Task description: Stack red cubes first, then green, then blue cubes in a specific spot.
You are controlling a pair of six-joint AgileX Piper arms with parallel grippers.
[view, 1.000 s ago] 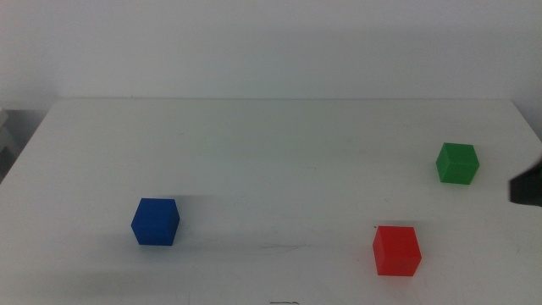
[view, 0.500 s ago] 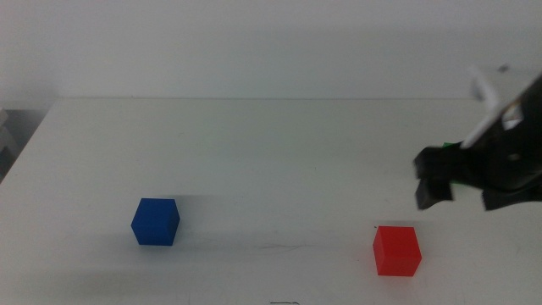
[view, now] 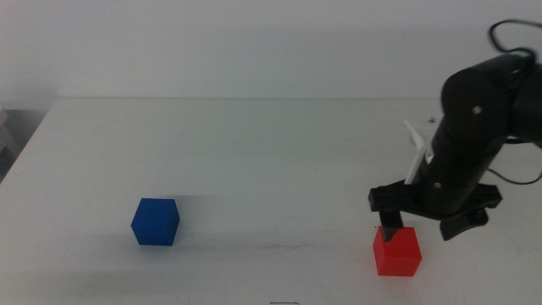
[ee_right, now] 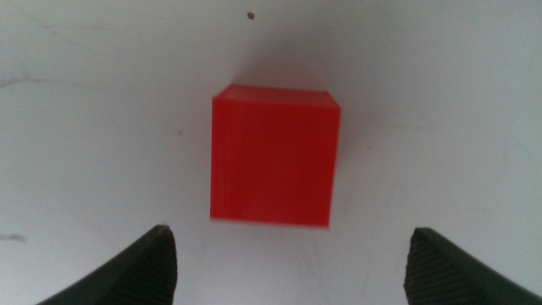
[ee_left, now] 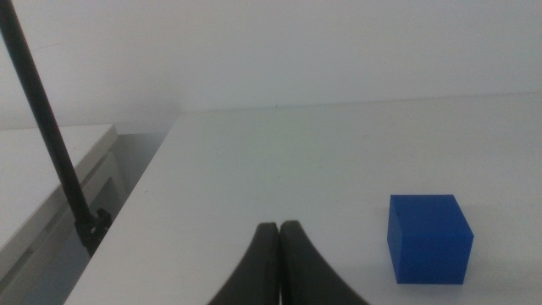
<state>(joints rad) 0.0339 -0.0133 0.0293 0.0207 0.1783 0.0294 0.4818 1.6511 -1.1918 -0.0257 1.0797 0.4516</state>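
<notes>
The right gripper [ee_right: 288,254] hangs just above the red cube [ee_right: 275,157], jaws spread wide to either side of it. The left gripper [ee_left: 279,233] waits with jaws pressed together, the blue cube [ee_left: 428,238] nearby on the table [ee_left: 322,161].

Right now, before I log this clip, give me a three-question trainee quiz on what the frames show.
1. True or false: the right gripper is closed on the red cube.
2. Which cube lies in the left wrist view? A red, B blue, C green.
3. Fill in: the left gripper has its jaws ____.

Key: 1 false; its jaws are spread wide, above the cube and not gripping it. 2 B, the blue cube. 3 shut, pressed together with nothing between them.
</notes>
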